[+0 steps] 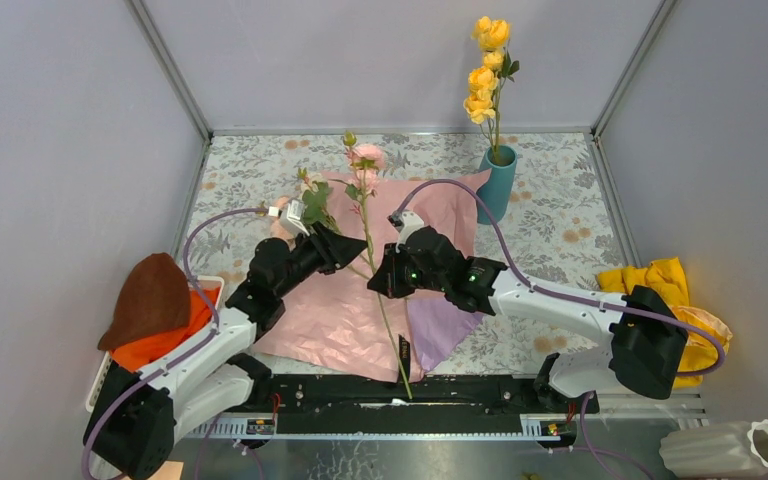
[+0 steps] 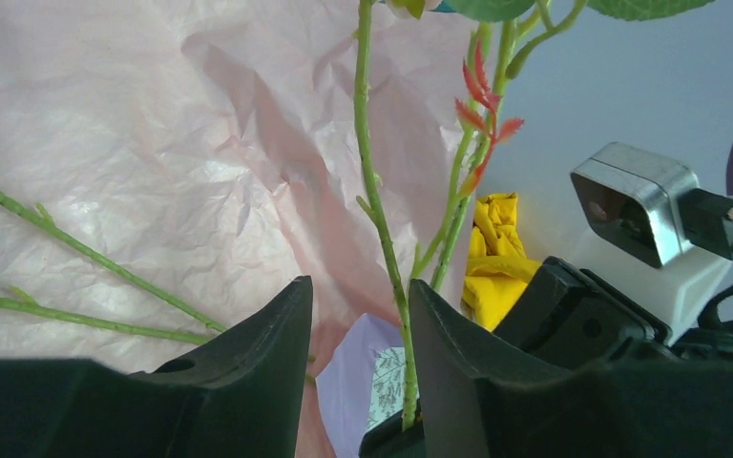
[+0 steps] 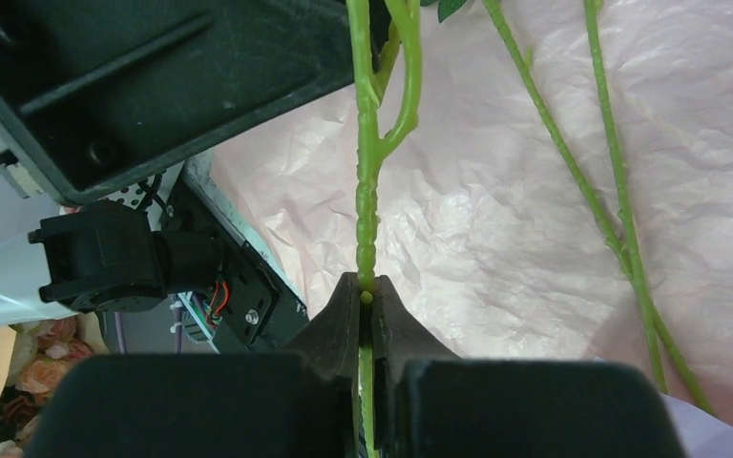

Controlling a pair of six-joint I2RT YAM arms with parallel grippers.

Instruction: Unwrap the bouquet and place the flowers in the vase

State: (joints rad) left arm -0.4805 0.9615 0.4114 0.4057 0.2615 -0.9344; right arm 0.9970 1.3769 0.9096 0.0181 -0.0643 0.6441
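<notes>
While the right gripper pinches a knobbly green flower stem over crinkled pink paper, the left gripper is just short of it, half-open.

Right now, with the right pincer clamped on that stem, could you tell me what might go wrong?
The right pincer grips the thin stem, which is long and may twist or slip. The open left pincer is close to the same stem, so the pincers might collide. The vase already holds yellow roses, which may block entry.

Left gripper apart, right gripper tight
</notes>
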